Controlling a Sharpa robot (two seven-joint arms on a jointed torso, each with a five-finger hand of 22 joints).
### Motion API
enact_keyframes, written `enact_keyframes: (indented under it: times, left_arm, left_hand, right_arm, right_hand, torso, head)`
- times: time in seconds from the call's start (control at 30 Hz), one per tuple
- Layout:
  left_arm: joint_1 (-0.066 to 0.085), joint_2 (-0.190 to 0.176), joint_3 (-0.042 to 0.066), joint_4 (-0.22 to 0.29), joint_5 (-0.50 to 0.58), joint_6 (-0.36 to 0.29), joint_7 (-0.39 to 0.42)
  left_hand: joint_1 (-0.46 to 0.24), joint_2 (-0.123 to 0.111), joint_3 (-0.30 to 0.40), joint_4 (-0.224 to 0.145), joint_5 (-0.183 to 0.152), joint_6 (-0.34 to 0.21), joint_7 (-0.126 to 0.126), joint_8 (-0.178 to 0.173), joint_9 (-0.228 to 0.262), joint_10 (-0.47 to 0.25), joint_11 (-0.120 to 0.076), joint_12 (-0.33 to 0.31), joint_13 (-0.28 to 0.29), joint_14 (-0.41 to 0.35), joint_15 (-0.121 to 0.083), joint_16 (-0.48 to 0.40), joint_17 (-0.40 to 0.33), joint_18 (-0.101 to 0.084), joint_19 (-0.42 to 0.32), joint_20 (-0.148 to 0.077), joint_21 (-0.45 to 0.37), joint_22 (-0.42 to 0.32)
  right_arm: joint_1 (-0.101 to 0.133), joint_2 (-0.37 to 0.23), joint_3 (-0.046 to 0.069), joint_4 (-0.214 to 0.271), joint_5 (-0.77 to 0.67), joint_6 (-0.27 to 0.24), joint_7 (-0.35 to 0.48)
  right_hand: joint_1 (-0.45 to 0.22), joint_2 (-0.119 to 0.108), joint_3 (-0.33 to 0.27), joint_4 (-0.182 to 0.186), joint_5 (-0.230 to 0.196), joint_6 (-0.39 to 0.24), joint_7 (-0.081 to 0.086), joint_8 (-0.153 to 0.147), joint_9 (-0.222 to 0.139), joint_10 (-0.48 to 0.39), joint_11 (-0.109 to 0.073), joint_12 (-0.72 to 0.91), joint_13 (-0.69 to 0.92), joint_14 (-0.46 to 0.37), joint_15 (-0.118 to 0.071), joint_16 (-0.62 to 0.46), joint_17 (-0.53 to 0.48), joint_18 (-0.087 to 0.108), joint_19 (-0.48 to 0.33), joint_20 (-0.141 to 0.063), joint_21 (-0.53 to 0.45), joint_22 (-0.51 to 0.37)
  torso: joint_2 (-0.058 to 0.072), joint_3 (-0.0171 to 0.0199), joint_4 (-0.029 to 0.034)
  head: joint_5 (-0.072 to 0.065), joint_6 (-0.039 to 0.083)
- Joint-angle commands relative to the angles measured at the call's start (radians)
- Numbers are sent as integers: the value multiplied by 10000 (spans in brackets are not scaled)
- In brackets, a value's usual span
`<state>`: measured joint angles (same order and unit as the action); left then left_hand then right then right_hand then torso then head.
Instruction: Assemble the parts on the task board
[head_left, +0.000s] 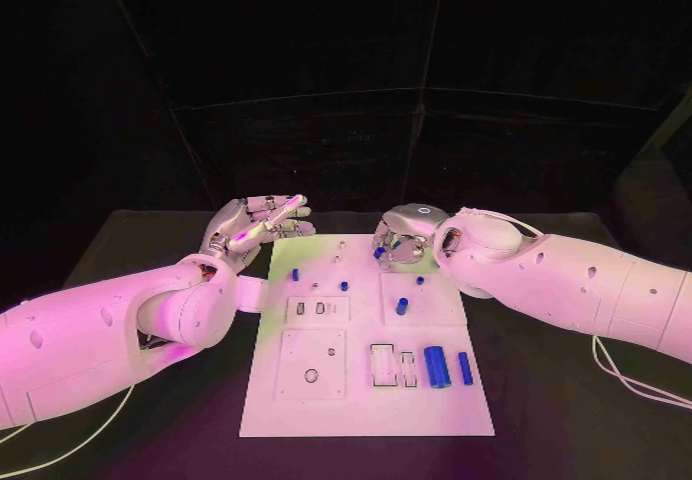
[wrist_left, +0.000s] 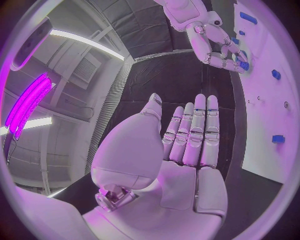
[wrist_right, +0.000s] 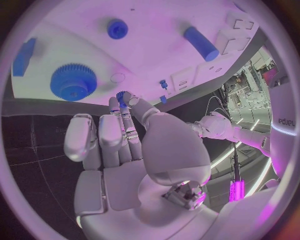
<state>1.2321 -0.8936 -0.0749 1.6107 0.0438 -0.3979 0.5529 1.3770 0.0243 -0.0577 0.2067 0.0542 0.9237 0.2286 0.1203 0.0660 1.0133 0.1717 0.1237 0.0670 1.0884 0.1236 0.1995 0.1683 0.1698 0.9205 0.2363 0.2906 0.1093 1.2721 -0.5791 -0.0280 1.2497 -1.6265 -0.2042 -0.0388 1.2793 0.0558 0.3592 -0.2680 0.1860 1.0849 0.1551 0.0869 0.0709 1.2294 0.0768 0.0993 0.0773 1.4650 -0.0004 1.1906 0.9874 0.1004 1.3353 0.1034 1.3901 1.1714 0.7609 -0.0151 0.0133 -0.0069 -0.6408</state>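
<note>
Fingers of the right hand (head_left: 400, 243) curl over the far edge of the task board (head_left: 368, 400), pinching a small blue part (wrist_right: 122, 95) apparently for seating, while the left hand (head_left: 257, 225) hovers empty and spread beside the board, clear of the work.

Two smooth white arms with thin trailing cables; each hand silver, segmented.

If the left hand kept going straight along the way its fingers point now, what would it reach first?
Probably nothing on the board. The left hand lies open beside the task board, its fingers aimed past the board's far left corner over bare black table. The way looks free, though depth is uncertain.
</note>
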Motion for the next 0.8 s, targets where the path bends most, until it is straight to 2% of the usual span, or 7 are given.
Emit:
enact_keyframes:
  times: [0.03, 0.1, 0.2, 0.37, 0.5, 0.6, 0.8]
  left_arm:
    - [19, -6, 9, 11, -71, 166, 22]
    - [20, 4, 9, 4, -71, 185, 23]
    - [20, 26, 9, -18, -70, 203, 19]
    - [20, 50, 9, -42, -70, 220, 14]
    - [25, 65, 9, -42, -70, 227, 9]
    - [32, 65, 9, -13, -70, 236, 6]
    - [55, 65, 10, 15, -70, 243, -6]
  left_hand:
    - [24, 73, 10, -63, -10, 27, 57, -58, -14, 20, 70, -51, -3, 50, 44, -52, 8, 134, 67, 19, -67, -7]
    - [27, 76, 9, -67, -10, 27, 58, -62, -14, 19, 71, -55, -3, 49, 45, -56, 10, 134, 68, 20, -70, -9]
    - [26, 75, 7, -68, -11, 26, 58, -63, -14, 19, 71, -57, -3, 49, 45, -57, 11, 134, 69, 20, -71, -10]
    - [26, 75, 7, -68, -11, 26, 58, -63, -14, 19, 71, -57, -3, 49, 45, -57, 11, 134, 69, 20, -71, -10]
    - [26, 75, 7, -68, -11, 26, 58, -63, -14, 19, 71, -57, -3, 49, 45, -57, 11, 134, 69, 20, -71, -10]
    - [26, 75, 7, -68, -11, 26, 58, -63, -14, 19, 71, -57, -3, 49, 45, -57, 11, 134, 69, 20, -71, -10]
    - [26, 75, 7, -68, -11, 26, 58, -63, -14, 19, 71, -57, -3, 49, 45, -57, 11, 134, 69, 20, -71, -10]
  right_arm:
    - [39, 50, 16, 72, 273, -1310, 122]
    - [61, 167, 18, -36, 312, -1392, 103]
    - [89, 407, 20, -305, 356, -1423, 102]
    - [110, 893, 21, -815, 402, -1360, 165]
    - [115, 1287, 20, -1212, 415, -1228, 215]
    - [117, 1537, 20, -1448, 419, -1104, 245]
    - [117, 1976, 18, -1871, 422, -874, 291]
  right_hand:
    - [44, -22, 74, -2, -11, 52, 3, 18, 38, 40, 14, -3, 3, 315, -51, 43, 3, -210, 53, 1, 68, 33]
    - [9, -75, 158, 29, -41, 43, 14, -16, 31, 17, 25, -52, -4, 292, -44, 71, 1, -212, 40, 1, 90, 52]
    - [-3, -95, 197, 43, -61, 36, 17, -32, 27, 8, 33, -73, -6, 284, -40, 88, 6, -210, 28, 3, 94, 50]
    - [-16, -118, 233, 58, -84, 30, 23, -47, 24, 0, 38, -93, -9, 277, -35, 105, 13, -212, 26, 6, 106, 65]
    - [-55, -157, 286, 99, -104, 21, 33, -73, 19, -8, 48, -123, -11, 271, -26, 151, 48, -217, 27, 13, 128, 96]
    - [-72, -169, 296, 114, -110, 19, 35, -79, 19, -7, 52, -129, -11, 268, -24, 158, 47, -219, 30, 16, 136, 108]
    - [-98, -185, 318, 143, -121, 16, 37, -91, 17, -11, 56, -144, -12, 265, -19, 177, 59, -217, 20, 20, 139, 106]
  torso:
    - [-4, -13, -2]
    - [7, -2, 9]
    - [12, 11, 24]
    - [32, -17, 29]
    - [34, -7, 29]
    - [56, -16, 15]
    - [105, -31, 35]
  head:
    - [30, 49]
    - [43, 187]
    - [65, 233]
    - [90, 223]
    - [115, 196]
    - [138, 190]
    - [149, 149]
